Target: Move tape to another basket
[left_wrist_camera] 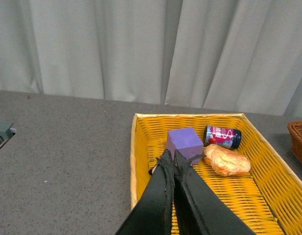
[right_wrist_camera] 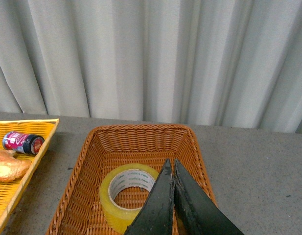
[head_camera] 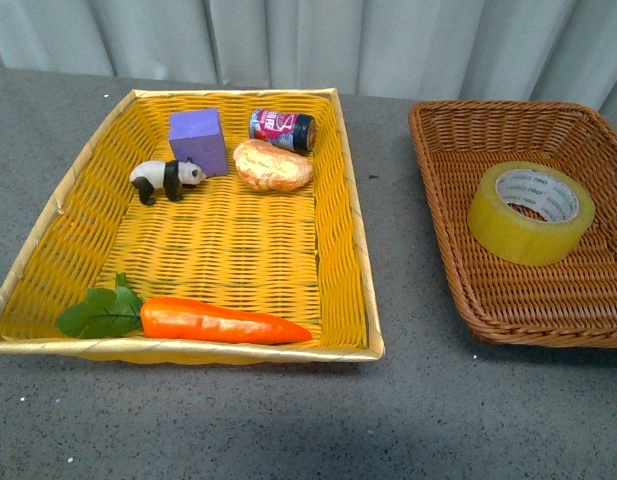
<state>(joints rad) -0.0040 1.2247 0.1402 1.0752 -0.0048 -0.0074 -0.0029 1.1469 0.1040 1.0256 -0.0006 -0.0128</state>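
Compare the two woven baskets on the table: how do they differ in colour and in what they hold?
The yellow basket is bright yellow; the brown basket is dark brown wicker. The yellow basket holds several things: a carrot, a panda figure, a purple block, a can and a bread-like piece. The brown basket holds only the tape. Both are woven, rectangular and low-sided, and stand side by side.

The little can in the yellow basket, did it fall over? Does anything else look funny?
Yes, the can lies on its side at the back of the yellow basket. The panda stands upright. Nothing looks spilled or broken.
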